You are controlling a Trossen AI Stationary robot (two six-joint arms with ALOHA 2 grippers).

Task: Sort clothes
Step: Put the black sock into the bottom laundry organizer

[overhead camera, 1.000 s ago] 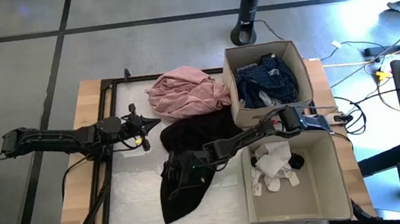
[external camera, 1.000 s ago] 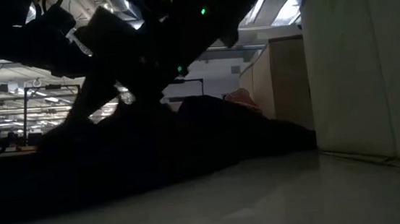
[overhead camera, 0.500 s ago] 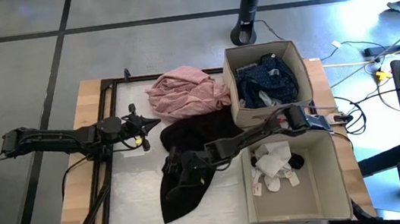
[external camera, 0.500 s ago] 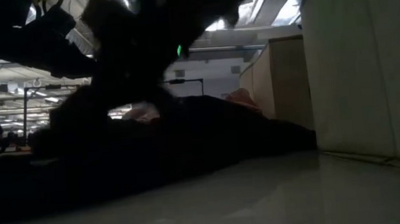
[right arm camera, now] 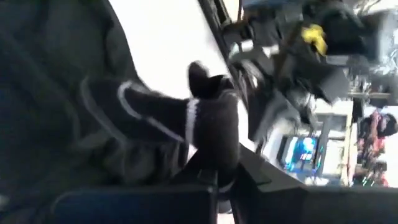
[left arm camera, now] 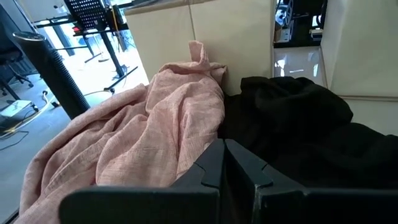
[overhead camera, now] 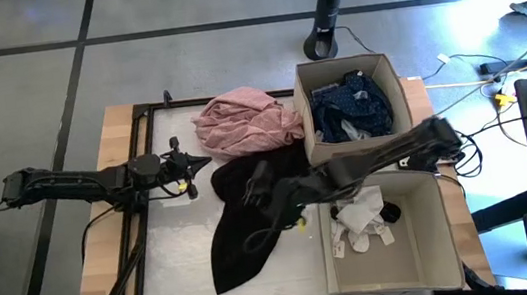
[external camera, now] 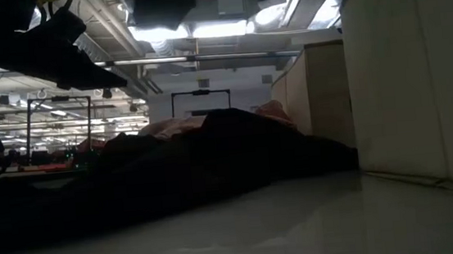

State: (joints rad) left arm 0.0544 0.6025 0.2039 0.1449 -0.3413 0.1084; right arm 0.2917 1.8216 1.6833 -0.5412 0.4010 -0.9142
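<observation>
A large black piece lies spread on the white table top, and a pink piece lies bunched at the far side; both also show in the left wrist view, black and pink. My right gripper is raised above the black piece and shut on a small black piece with white stripes. My left gripper is shut and empty, level, just left of the two pieces. Dark navy and plaid cloth fills the far box. White socks lie in the near box. My right gripper pinches the small black striped piece by one end between its two fingers. The fingers reach out and slant down toward the table's left. The piece sticks out past the fingertips, lifted clear above the large black piece.
Two beige cardboard boxes stand along the table's right side, the far one and the near one. The near left part of the white table top is bare. A black frame runs round the table's left edge.
My right gripper has risen from the near part of the large black piece and gone toward the table's far and right side, carrying the small striped piece. It has left the low view upward. The large black piece stays on the table.
</observation>
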